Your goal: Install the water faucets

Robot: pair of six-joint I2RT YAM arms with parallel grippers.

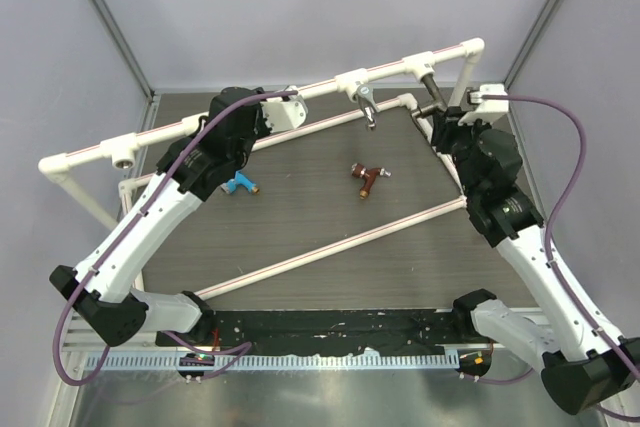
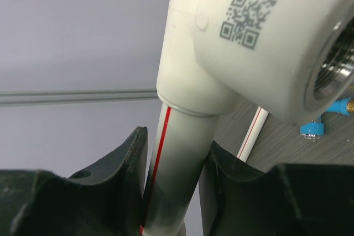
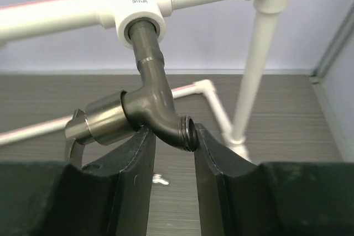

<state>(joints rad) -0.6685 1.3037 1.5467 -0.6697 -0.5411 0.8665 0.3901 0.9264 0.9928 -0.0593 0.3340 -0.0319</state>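
Observation:
The dark faucet (image 3: 149, 100), with a metal collar, sits screwed into a white tee socket (image 3: 138, 4) on the top rail. My right gripper (image 3: 173, 131) is shut on its body and threaded spout; both show in the top view, the faucet (image 1: 431, 95) and the gripper (image 1: 442, 123). My left gripper (image 2: 177, 139) is shut on the red-striped white pipe (image 2: 177, 175) just below another tee socket (image 2: 265, 42). The chrome faucet (image 1: 368, 105) hangs from the middle tee. The red-brown faucet (image 1: 367, 179) and the blue faucet (image 1: 240, 185) lie on the table.
The white pipe frame (image 1: 200, 125) spans the back of the dark table, with lower rails and a diagonal pipe (image 1: 330, 245) across the middle. An open tee (image 1: 122, 150) is at the far left. The blue faucet also shows in the left wrist view (image 2: 326, 117).

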